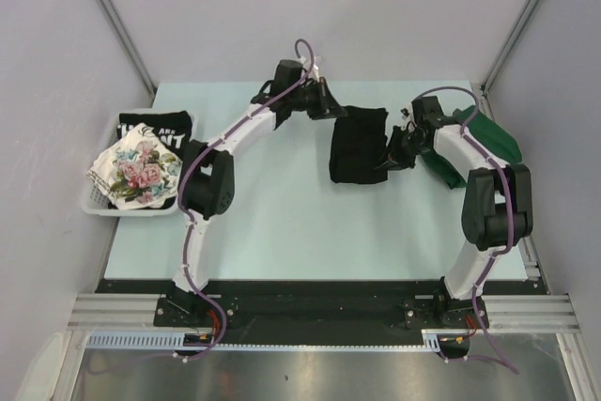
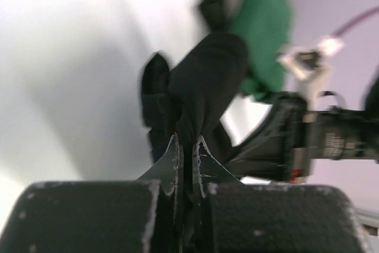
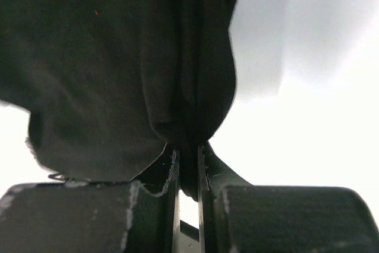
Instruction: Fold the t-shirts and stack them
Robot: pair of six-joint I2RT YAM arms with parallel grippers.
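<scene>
- 2 hands are clenched on the plain black t-shirt. The left hand pinches a gathered fold at its far-left corner. The right hand pinches a bunched edge on its right side.
- That shirt hangs partly folded above the middle of the surface, between the 2 arms. The cloth sags in soft ridges from both pinch points.
- 1 dark green t-shirt lies crumpled at the right edge, partly hidden by the right arm.
- 2 more, the lettered black t-shirt and the floral t-shirt, sit in the white basket at left.
- Handling judgement: light, limp, not fragile. The cloth will likely droop and slip if only 1 layer is caught.
- Best hold: corners or hem, all layers pinched together, both hands level so the fold line runs straight.
</scene>
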